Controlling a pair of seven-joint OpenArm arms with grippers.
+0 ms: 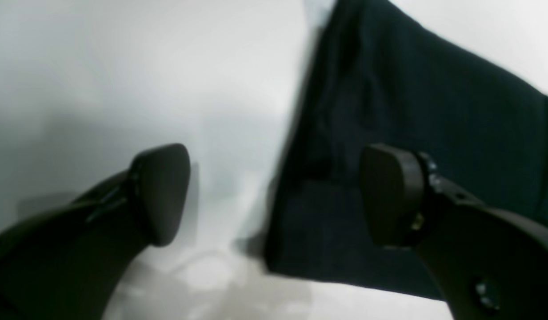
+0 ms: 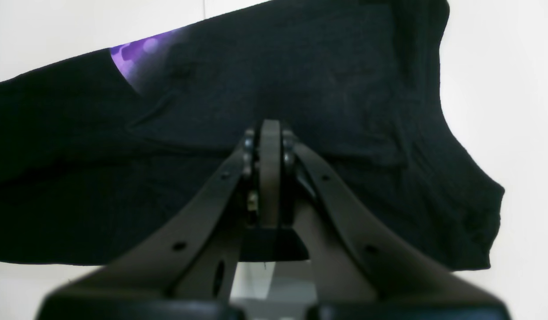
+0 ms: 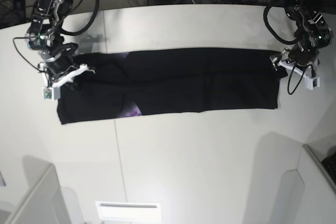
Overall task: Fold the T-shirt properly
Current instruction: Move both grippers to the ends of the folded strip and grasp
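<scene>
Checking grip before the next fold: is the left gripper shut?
No, the left gripper stands wide open, one pad over the T-shirt edge.

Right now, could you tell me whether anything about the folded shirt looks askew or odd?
Slightly. The T-shirt lies as a long band, but a bit of its purple print peeks out along the near edge, and the end by the right claw looks rumpled. The left claw is open beside the other end.

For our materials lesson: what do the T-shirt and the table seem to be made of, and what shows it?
T-shirt: soft matte black knit cloth, probably cotton; it creases and folds, with a purple print showing.
Table: hard, smooth white surface, likely laminate; faint sheen and soft shadows, with a thin seam.
</scene>
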